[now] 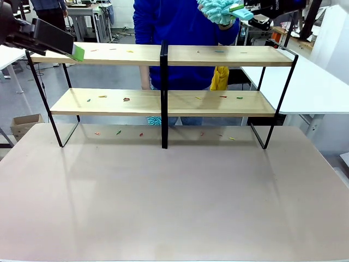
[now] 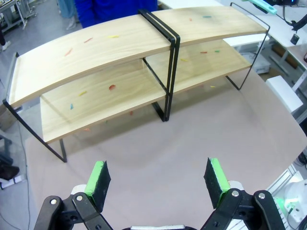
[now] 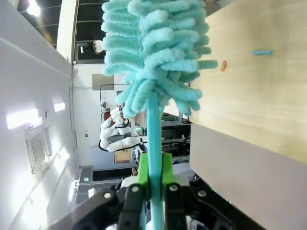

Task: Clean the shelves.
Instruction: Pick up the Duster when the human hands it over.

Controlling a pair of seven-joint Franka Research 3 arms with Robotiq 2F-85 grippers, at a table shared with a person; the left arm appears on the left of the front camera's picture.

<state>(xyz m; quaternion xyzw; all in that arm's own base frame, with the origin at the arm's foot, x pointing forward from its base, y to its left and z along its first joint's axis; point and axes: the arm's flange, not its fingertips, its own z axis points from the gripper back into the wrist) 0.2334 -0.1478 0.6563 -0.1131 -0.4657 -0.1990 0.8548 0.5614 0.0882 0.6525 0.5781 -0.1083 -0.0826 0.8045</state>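
Black-framed light-wood shelves (image 1: pixel 185 55), turquoise duster (image 3: pixel 153 52), red, green and yellow scraps (image 1: pixel 126 99).

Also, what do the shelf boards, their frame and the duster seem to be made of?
Shelf boards: light wood or a wood-look laminate, matte; faint grain lines show.
Frame: thin black metal, probably painted; slender straight bars with a dull sheen.
Duster head: soft turquoise microfibre, chenille-like; thick fuzzy strands.
Duster handle: smooth turquoise stick, likely plastic.

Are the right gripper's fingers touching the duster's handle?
Touching. The right wrist view shows the right gripper with its green fingers pressed on both sides of the duster's handle.
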